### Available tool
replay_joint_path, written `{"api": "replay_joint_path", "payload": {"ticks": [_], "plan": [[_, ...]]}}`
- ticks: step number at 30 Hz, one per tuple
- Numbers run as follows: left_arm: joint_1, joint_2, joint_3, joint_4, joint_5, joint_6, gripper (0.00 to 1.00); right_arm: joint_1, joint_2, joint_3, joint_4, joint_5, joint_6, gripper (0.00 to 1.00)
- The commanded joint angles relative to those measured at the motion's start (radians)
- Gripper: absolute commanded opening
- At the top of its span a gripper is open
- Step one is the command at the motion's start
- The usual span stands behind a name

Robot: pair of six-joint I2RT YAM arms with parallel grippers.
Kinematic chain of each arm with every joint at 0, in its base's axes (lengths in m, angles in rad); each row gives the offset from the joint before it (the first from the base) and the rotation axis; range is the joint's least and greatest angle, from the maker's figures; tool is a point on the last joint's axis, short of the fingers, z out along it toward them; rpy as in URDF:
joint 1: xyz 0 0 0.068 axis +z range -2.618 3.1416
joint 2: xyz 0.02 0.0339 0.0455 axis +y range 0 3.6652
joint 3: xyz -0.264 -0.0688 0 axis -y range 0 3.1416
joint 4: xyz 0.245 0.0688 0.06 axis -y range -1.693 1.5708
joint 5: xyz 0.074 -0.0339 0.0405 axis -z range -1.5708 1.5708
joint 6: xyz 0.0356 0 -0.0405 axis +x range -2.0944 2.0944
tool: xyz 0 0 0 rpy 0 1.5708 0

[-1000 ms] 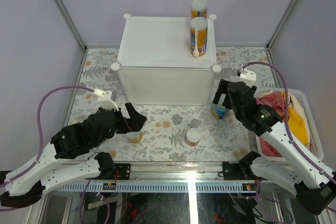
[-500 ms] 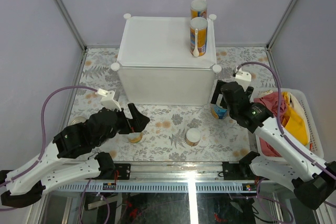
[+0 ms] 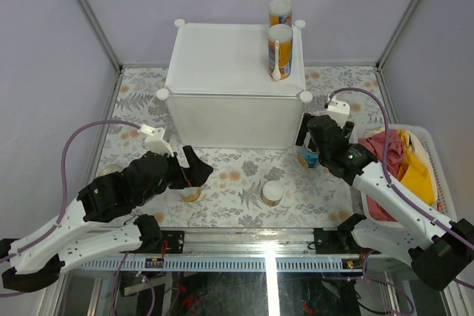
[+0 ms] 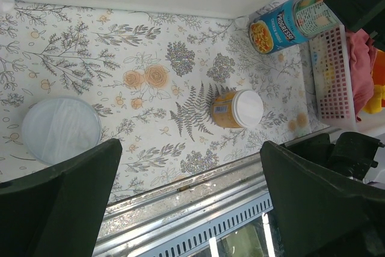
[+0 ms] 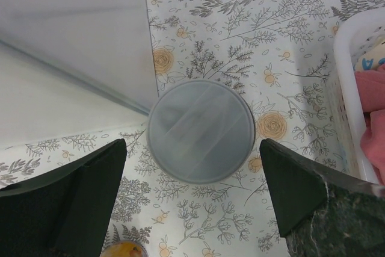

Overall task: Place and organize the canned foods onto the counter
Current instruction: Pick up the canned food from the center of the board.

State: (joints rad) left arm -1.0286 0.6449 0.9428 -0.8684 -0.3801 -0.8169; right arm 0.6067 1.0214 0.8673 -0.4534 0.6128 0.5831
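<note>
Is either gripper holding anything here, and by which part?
Nothing is held. The left gripper and right gripper are both open; the right one hangs above the blue-labelled can, fingers clear of its pale lid.

A robotics lab test cell: plain grey enclosure walls point(image 3: 44, 64), aluminium frame rail point(image 3: 244, 263), floral-papered table point(image 3: 237, 174).

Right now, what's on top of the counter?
Two tall yellow-orange cans stand near the counter's right edge: a front can and a rear can, whose lower part the front one hides.

Tall cans point(image 3: 280, 51) upright on counter point(image 3: 222, 64) — blue can point(image 4: 283, 27) beside.
</note>
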Motion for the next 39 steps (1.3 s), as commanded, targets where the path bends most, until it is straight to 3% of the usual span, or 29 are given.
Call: {"api": "replay_joint_path", "payload": {"ticks": [1, 9, 12, 17, 22, 30, 39], "plan": [[-0.004, 0.005, 0.018, 0.045, 0.01, 0.011, 1.0, -0.016, 0.008, -0.013, 0.072, 0.053, -0.013, 1.0], [-0.005, 0.004, 0.017, 0.042, 0.01, 0.013, 1.0, -0.029, 0.016, -0.036, 0.105, 0.045, -0.023, 0.99], [-0.005, -0.003, 0.01, 0.041, 0.009, 0.01, 1.0, -0.031, 0.012, -0.048, 0.128, 0.047, -0.033, 0.92], [-0.004, -0.013, 0.005, 0.04, 0.006, 0.004, 1.0, -0.031, 0.005, -0.058, 0.143, 0.047, -0.044, 0.69], [-0.005, -0.026, -0.002, 0.038, 0.003, -0.005, 1.0, -0.031, 0.003, -0.057, 0.139, 0.045, -0.053, 0.54], [-0.005, -0.025, -0.003, 0.041, 0.003, -0.008, 1.0, -0.031, -0.037, -0.038, 0.131, 0.02, -0.095, 0.15], [-0.005, -0.024, -0.003, 0.052, -0.004, -0.008, 1.0, -0.031, -0.098, -0.006, 0.138, -0.017, -0.161, 0.06]]}}
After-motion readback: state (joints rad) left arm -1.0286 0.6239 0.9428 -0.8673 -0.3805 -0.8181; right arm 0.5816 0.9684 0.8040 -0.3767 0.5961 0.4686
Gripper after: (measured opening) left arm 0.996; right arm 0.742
